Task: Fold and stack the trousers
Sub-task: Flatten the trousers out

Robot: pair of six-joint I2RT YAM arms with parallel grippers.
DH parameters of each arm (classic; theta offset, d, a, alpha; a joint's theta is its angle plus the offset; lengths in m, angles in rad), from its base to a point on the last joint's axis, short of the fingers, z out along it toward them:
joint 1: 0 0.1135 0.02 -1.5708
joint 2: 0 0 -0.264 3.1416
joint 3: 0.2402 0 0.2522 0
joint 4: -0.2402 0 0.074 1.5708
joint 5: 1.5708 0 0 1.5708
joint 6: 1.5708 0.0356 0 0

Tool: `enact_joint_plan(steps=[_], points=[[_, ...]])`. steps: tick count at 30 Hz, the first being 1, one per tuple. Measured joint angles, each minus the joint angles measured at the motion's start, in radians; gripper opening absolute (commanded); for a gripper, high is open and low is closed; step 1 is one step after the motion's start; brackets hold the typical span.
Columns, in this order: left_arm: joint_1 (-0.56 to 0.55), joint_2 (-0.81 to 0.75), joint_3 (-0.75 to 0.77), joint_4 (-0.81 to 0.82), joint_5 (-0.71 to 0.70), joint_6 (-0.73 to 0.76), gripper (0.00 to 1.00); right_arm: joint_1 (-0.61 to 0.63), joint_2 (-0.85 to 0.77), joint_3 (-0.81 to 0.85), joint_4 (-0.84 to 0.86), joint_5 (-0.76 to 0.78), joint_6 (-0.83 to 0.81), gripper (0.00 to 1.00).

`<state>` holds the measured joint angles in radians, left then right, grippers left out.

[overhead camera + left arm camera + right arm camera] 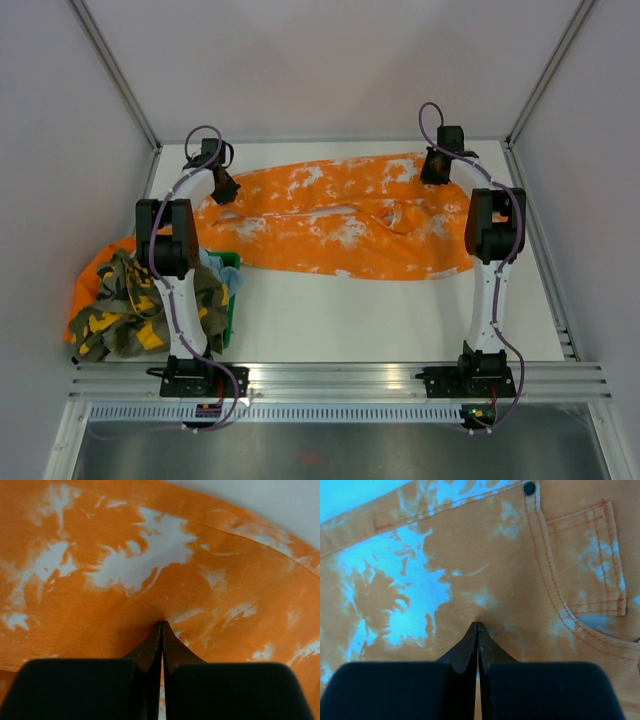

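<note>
from above, the trousers (340, 220) lie spread flat across the far half of the white desk (400, 320), waist to the right and legs running left. the left hand (222, 187) sits at the leg end and the right hand (435, 168) at the far edge of the waist. only this view takes in the heap at the desk's left edge: a crumpled camouflage garment (130, 310) lying over more orange cloth (85, 290), with a light blue cloth (212, 262) just beside it.

the wrist views give what the top one can't. each hand has its dark, tapered fingers pressed together, nipping a small pucker of the trousers at the tips. on the left the cloth is a fine weave, orange blotched with white. on the right there is a dark stud (529, 488), double orange stitching and a squared patch pocket (590, 565) above a curved seam, and the blotches look bluish.
</note>
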<state>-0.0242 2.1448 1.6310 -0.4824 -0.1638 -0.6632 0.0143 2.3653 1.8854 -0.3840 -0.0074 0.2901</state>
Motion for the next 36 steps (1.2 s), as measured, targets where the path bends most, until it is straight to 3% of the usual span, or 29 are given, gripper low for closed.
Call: enact_joint_plan(steps=[6, 14, 24, 32, 35, 36], points=[[0.007, 0.092, 0.090, -0.020, 0.054, -0.085, 0.02, 0.005, 0.009, 0.014, -0.014, 0.051, 0.025, 0.00], [0.020, 0.263, 0.332, -0.026, 0.187, -0.193, 0.02, -0.032, 0.025, 0.043, -0.026, 0.055, 0.077, 0.01], [0.018, 0.481, 0.675, -0.037, 0.284, -0.208, 0.02, -0.078, 0.146, 0.259, -0.118, 0.057, 0.084, 0.03], [0.018, 0.531, 0.731, 0.033, 0.332, -0.203, 0.02, -0.085, 0.221, 0.389, -0.138, 0.056, 0.079, 0.03], [0.018, 0.527, 0.731, 0.048, 0.359, -0.160, 0.24, -0.087, 0.219, 0.385, -0.134, 0.044, 0.064, 0.03], [0.018, 0.521, 0.729, 0.048, 0.374, -0.136, 0.51, -0.089, 0.211, 0.373, -0.124, 0.037, 0.056, 0.04]])
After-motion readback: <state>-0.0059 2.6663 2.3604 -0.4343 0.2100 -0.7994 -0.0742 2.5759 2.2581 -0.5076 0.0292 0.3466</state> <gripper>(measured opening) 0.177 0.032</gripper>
